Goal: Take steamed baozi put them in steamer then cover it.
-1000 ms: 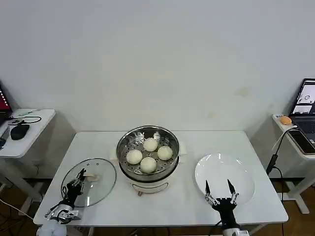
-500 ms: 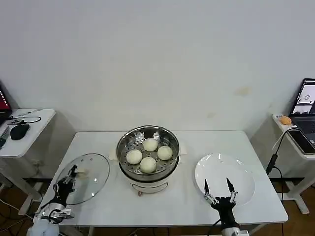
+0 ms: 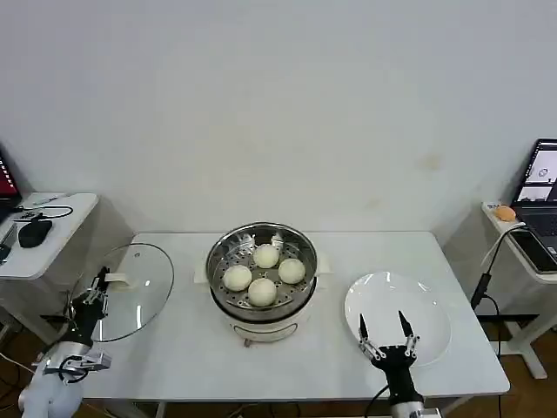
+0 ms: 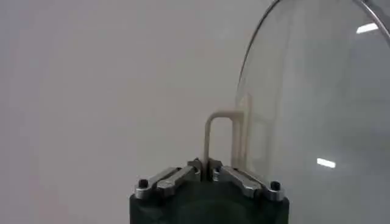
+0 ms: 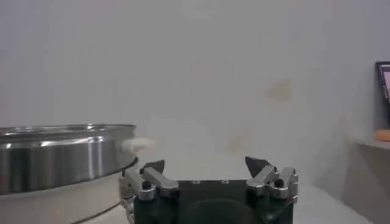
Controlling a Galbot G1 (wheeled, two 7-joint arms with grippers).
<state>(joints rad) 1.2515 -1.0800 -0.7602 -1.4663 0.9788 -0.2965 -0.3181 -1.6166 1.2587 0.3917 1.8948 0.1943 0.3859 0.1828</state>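
Note:
Several cream-white baozi (image 3: 263, 272) lie in the shiny steamer (image 3: 228, 246) on its cream pot base at the table's middle. My left gripper (image 3: 103, 281) is shut on the pale handle (image 4: 218, 131) of the glass cover (image 3: 139, 292), which hangs roughly level above the table's left edge, well left of the steamer. In the left wrist view the cover (image 4: 317, 109) appears on edge beyond my left gripper (image 4: 205, 165). My right gripper (image 3: 383, 329) stands open over the near edge of the white plate, holding nothing. The right wrist view has the steamer (image 5: 61, 155) beside my open right gripper (image 5: 205, 163).
A bare white plate (image 3: 418, 300) lies at the table's right front. Side tables stand at both sides: the left one with a mouse (image 3: 35, 232) and cables, the right one with a laptop (image 3: 541, 205) and an orange thing (image 3: 505, 212).
My left gripper has lifted the cover off the table and carried it left and up, keeping it roughly level. The right gripper has hardly moved.

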